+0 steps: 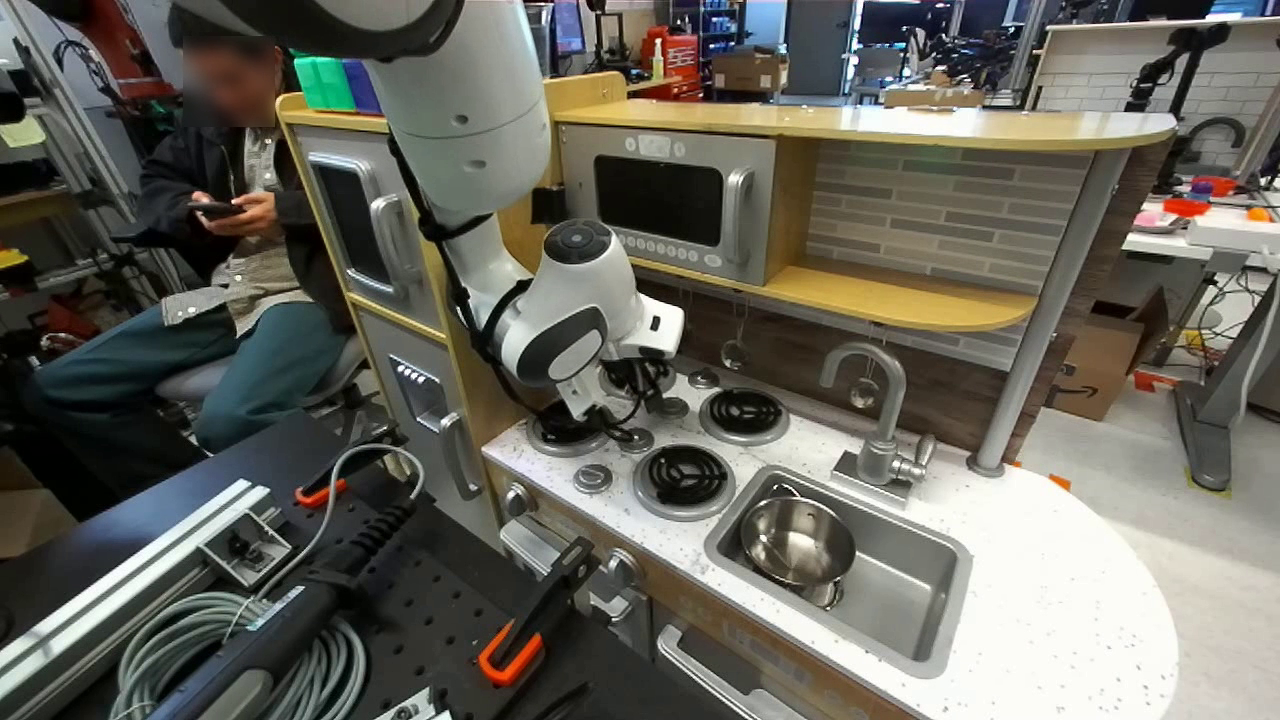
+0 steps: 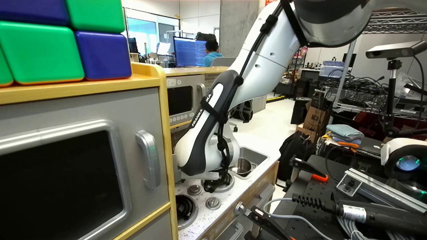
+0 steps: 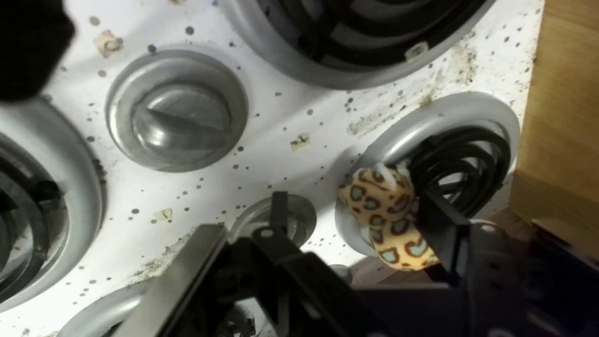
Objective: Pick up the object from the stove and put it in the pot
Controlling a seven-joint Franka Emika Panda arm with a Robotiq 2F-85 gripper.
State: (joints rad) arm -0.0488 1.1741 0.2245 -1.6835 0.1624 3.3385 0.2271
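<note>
The object (image 3: 386, 206) is a small soft item with tan leopard print and white bits on top. In the wrist view it is at a black burner (image 3: 468, 173) near the wooden wall. My gripper (image 3: 354, 201) is open, its fingers on either side of the object. The object is close against the right finger in that view; I cannot tell whether they touch. The arm hides the object in both exterior views. The stove (image 1: 612, 512) is white and speckled, with black coil burners; it also shows in an exterior view (image 2: 208, 216). The steel pot (image 1: 798, 540) stands in the sink.
The steel sink (image 1: 958, 610) and its faucet (image 1: 880, 400) are right of the burners. A toy microwave (image 1: 665, 195) and wooden shelf (image 1: 900, 290) overhang the back. A wooden wall (image 3: 561, 93) borders the stove. Metal knobs (image 3: 177, 110) stand up between burners.
</note>
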